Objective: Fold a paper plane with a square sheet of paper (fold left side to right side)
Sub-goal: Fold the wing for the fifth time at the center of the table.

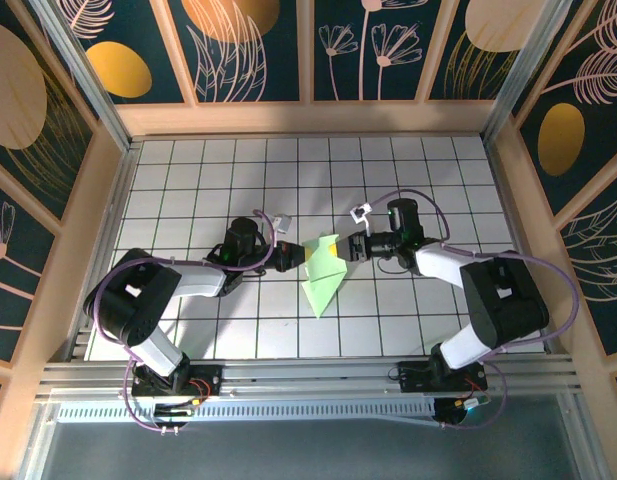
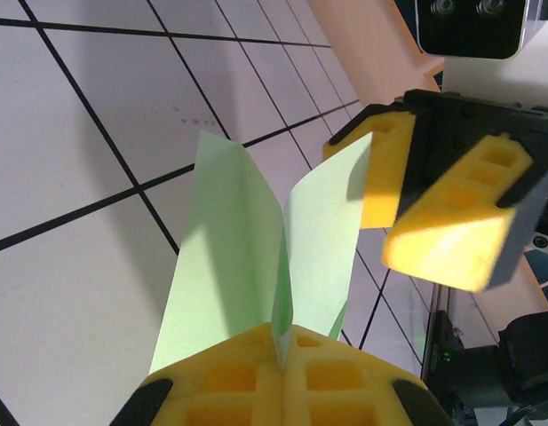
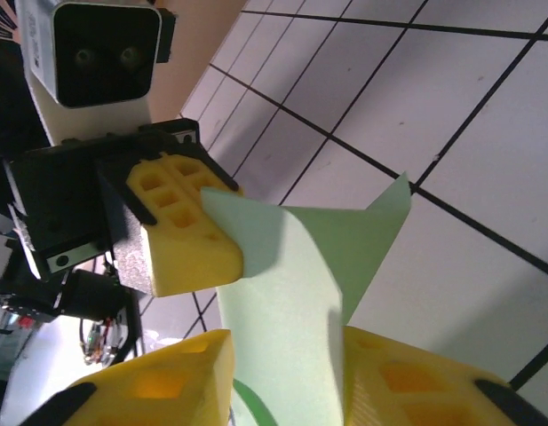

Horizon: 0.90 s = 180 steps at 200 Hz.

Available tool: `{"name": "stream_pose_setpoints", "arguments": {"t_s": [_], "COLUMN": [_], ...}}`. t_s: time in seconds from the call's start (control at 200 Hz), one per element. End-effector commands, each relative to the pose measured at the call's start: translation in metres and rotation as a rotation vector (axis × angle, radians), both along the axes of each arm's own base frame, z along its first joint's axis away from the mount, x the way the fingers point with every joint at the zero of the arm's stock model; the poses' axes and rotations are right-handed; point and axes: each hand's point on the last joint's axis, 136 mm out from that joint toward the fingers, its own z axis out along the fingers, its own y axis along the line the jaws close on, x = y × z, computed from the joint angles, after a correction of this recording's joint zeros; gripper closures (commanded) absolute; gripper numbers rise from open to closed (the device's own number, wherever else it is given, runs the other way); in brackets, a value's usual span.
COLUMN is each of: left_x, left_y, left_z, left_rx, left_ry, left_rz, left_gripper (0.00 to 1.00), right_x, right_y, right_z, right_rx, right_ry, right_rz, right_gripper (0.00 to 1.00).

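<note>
Pinching the paper plane (image 1: 323,272), left gripper (image 1: 291,258) opposite parted right gripper (image 1: 350,247).

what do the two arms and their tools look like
The left arm and right arm are black with white forearm shells; purple cables loop along each. The left tool and right tool have black bodies and chunky yellow pads with square hollows.

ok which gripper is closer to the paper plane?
Left. The left gripper is shut on the paper plane at its centre fold; the right gripper is open, fingers straddling one wing from the opposite side.
</note>
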Motion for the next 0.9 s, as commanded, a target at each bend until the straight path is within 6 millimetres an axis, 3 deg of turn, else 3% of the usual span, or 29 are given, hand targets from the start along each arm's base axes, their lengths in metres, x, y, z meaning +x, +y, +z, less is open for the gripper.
{"name": "stream_pose_setpoints", "arguments": {"t_s": [0.0, 0.12, 0.275, 0.425, 0.515, 0.696, 0.896], "left_x": [0.0, 0.004, 0.019, 0.019, 0.004, -0.028, -0.05], "left_y": [0.001, 0.006, 0.026, 0.037, 0.025, -0.006, -0.039], "left_z": [-0.002, -0.002, 0.008, 0.03, 0.032, 0.016, 0.0], "left_rx": [-0.002, 0.023, 0.146, 0.224, 0.315, 0.497, 0.684], "left_ry": [-0.023, -0.031, -0.102, -0.191, -0.24, -0.263, -0.318], "left_rz": [-0.006, 0.027, 0.151, 0.202, 0.165, 0.086, 0.072], "left_gripper": [0.97, 0.84, 0.58, 0.55, 0.55, 0.55, 0.52], "right_x": [0.011, 0.02, 0.026, 0.027, 0.029, 0.035, 0.039], "right_y": [-0.003, -0.007, -0.015, -0.019, -0.022, -0.028, -0.031], "right_z": [-0.006, -0.017, -0.032, -0.036, -0.038, -0.044, -0.049], "right_rx": [-0.039, -0.086, -0.145, -0.169, -0.181, -0.195, -0.185], "right_ry": [0.012, 0.08, 0.216, 0.357, 0.444, 0.53, 0.582], "right_rz": [-0.034, -0.099, -0.202, -0.275, -0.308, -0.358, -0.387], "right_gripper": [0.78, 1.0, 1.0, 1.0, 1.0, 1.0, 1.0]}}
